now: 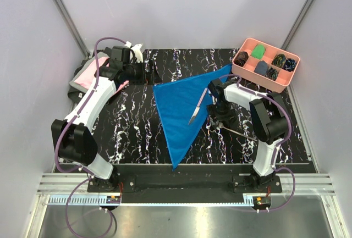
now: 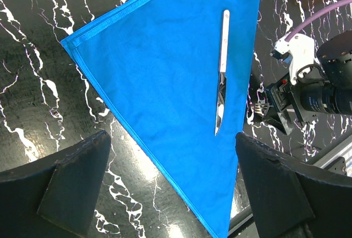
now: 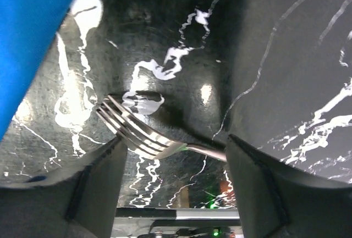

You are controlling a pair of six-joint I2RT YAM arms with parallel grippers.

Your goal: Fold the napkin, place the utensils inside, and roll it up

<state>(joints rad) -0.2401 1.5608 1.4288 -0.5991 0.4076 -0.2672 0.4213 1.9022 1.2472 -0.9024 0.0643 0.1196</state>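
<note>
The blue napkin (image 1: 180,111) (image 2: 165,73) lies folded into a triangle on the black marble table (image 1: 132,122). A silver knife (image 1: 198,108) (image 2: 221,73) rests on it near its right edge. The fork (image 3: 146,131) lies on the bare table just right of the napkin, its handle (image 1: 240,133) pointing right. My right gripper (image 1: 215,118) (image 3: 176,142) is low over the fork's head. Its jaws stand open on either side, with the tines against the left finger (image 3: 99,183). My left gripper (image 1: 144,73) (image 2: 173,183) hangs open, high above the napkin's left edge, with nothing between its fingers.
A pink compartment tray (image 1: 281,84) with small cloth bundles stands at the back right, close behind the right arm. A pink and grey folded shirt (image 1: 82,78) lies at the back left edge. The napkin's edge (image 3: 33,29) is just left of the fork.
</note>
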